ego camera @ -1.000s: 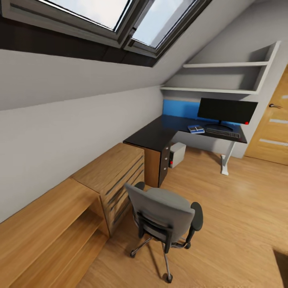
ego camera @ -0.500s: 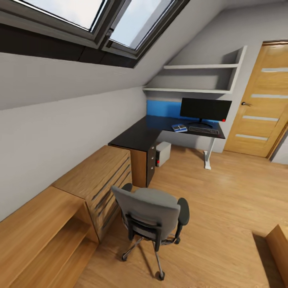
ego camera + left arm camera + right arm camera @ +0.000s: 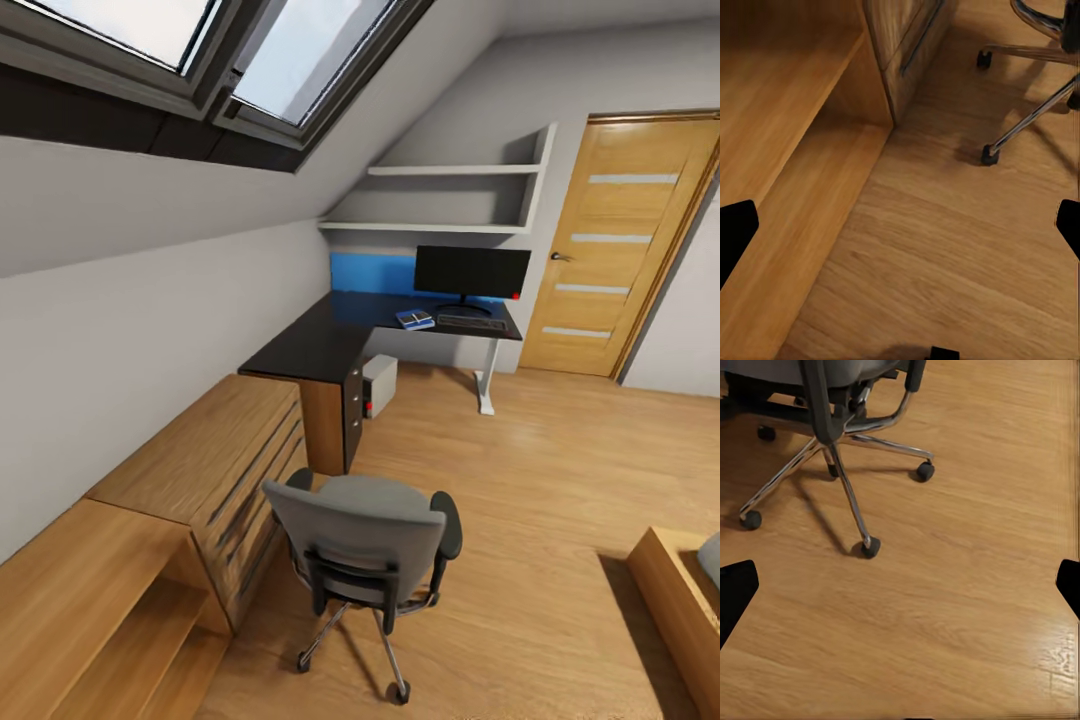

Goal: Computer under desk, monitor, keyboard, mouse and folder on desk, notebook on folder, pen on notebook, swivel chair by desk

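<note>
Counter (image 3: 330,340): black-topped, L-shaped, far along the left wall under the shelves, with a blue back panel. Fixed and heavy by the look; not to be moved.
Swivel chair (image 3: 365,530): near centre, back turned to the camera, well apart from the counter. What lies on the seat cannot be told; the backrest hides it. Judged fairly heavy but free-rolling on castors; best pushed or pulled by the stiff top of the backrest or a black armrest, not by the soft upholstery.
Monitor (image 3: 472,272): upright on the far end of the counter. Thin and top-heavy; judged fragile, so take it at the stalk if at all.
Computer (image 3: 380,385): light grey box on the floor under the counter, just right of the dark drawer unit. Rigid, probably heavy; already in place.
Keyboard (image 3: 472,323): flat on the counter in front of the monitor. Light, stiff, low; grip by a long edge.
Blue item (image 3: 415,319): on the counter just left of the keyboard; too small to identify.
Left pincer (image 3: 900,225): spread wide, holding nothing, over the floor beside the low wooden bench.
Right pincer (image 3: 900,585): spread wide, holding nothing, over the floor near the chair's star base.
</note>
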Robot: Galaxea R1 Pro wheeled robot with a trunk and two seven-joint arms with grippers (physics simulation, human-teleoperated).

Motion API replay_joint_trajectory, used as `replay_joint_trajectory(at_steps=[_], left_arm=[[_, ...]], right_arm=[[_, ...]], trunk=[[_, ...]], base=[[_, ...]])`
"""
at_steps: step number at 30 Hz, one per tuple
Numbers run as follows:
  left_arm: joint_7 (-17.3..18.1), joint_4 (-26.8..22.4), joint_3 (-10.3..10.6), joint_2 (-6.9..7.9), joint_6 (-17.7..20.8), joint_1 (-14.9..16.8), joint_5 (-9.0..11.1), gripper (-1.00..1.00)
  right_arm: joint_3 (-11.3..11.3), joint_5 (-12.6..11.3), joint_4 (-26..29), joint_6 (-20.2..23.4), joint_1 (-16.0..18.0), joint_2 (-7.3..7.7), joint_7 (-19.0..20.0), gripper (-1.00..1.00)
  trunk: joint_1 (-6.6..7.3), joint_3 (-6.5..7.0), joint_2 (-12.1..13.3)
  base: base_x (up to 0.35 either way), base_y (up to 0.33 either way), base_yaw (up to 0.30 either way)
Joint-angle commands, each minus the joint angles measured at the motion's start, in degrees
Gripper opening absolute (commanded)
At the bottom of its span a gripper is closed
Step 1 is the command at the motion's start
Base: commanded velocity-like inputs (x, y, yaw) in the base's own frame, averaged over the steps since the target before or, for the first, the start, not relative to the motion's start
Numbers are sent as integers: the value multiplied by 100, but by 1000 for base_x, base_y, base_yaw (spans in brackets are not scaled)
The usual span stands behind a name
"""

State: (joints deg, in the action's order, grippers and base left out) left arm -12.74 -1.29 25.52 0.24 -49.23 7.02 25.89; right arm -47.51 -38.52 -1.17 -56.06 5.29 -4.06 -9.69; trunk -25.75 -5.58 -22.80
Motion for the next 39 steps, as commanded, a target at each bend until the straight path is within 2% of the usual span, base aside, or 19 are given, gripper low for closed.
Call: replay_joint_trajectory(at_steps=[1, 13, 24, 39], left_arm=[[-35, -4, 50, 2, -8, 1, 21, 100], [-30, -7, 50, 2, -8, 1, 21, 100], [-27, -7, 56, -1, 1, 1, 21, 100], [-27, -7, 53, 2, 5, 1, 21, 100]], right_arm=[[-48, 14, -13, -10, 7, -3, -60, 100], [-48, 15, -15, -10, 7, -4, -60, 100], [-48, 13, -15, -10, 7, -7, -60, 100], [-48, 12, -14, -10, 7, -12, -60, 100]], trunk=[[-3, -10, -12], [-3, 19, -12], [-3, 46, -12], [-3, 79, -12]], base=[[5, 14, -269], [1, 19, -269], [0, 229, -269], [0, 89, -253]])
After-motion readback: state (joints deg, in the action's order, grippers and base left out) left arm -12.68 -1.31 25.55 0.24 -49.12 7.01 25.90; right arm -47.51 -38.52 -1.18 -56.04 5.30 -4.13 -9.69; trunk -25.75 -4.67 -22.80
